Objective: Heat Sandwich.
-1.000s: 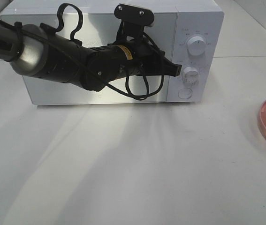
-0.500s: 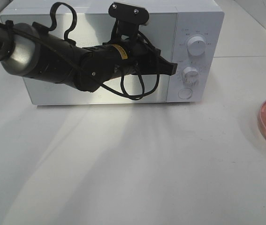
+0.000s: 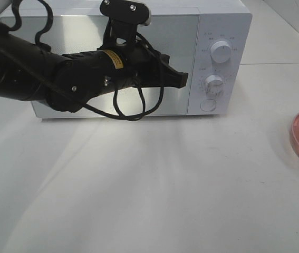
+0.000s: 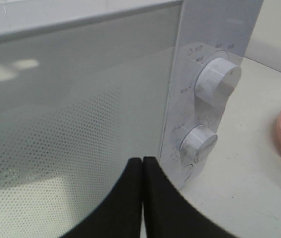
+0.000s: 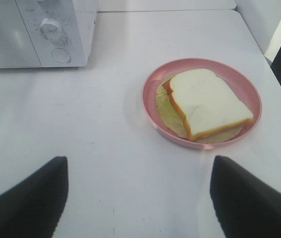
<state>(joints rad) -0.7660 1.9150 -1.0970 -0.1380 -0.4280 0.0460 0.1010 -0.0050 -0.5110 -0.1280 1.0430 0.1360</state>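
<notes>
The table is carrying a microwave along its far edge, with the door sitting closed. The left arm is reaching across the door front, and the left gripper is hovering just before the door's edge beside the control panel, its fingers pressed together and holding nothing. The pink plate is sitting at the table's right edge, well apart from the microwave, and the sandwich is lying on it untouched. The right gripper is hanging above the table near the plate, its fingers spread wide and empty. The two knobs and the round button are standing on the panel.

Risks, as judged: the closed fingertips are sitting close to the lower knob, so a drift sideways could turn it instead of working the door. A push on the door face could slide the microwave back.
</notes>
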